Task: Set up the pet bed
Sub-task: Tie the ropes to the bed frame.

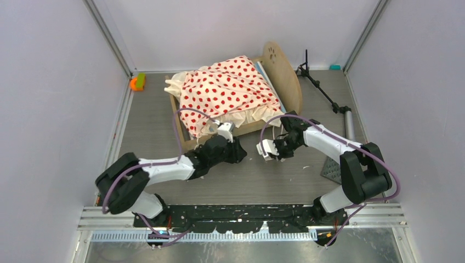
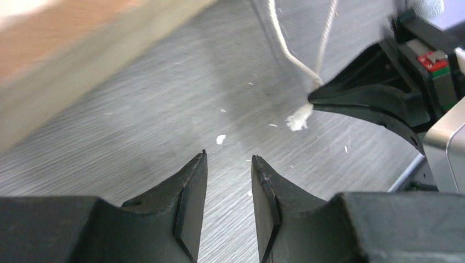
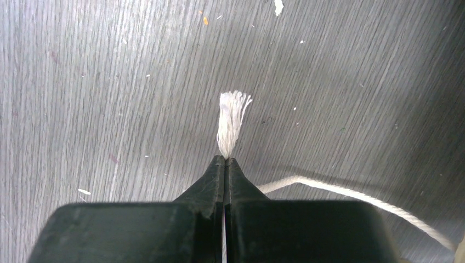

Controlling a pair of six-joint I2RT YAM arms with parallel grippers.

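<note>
Pet bed [image 1: 285,74] sits at 12 o'clock on desk [image 1: 247,183], w/ polka-dot bedding [image 1: 227,87] heaped over it. R claw [image 3: 225,160] is pressed together, pinching a white cord [image 3: 232,118] just below its frayed end, low over desk at bed's 6 o'clock. L claw [image 2: 227,158] is half spread & empty, at R claw's 9 o'clock. Step is prob. sorting bedding's tie cord. Next: L claw must line up on cord and close w/o tugging it out of R's pinch.

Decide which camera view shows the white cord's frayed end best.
The right wrist view: the frayed end sticks up mid-frame from the shut right hand. The left wrist view shows it small, from the side. The top view leaves it too small to see.
</note>
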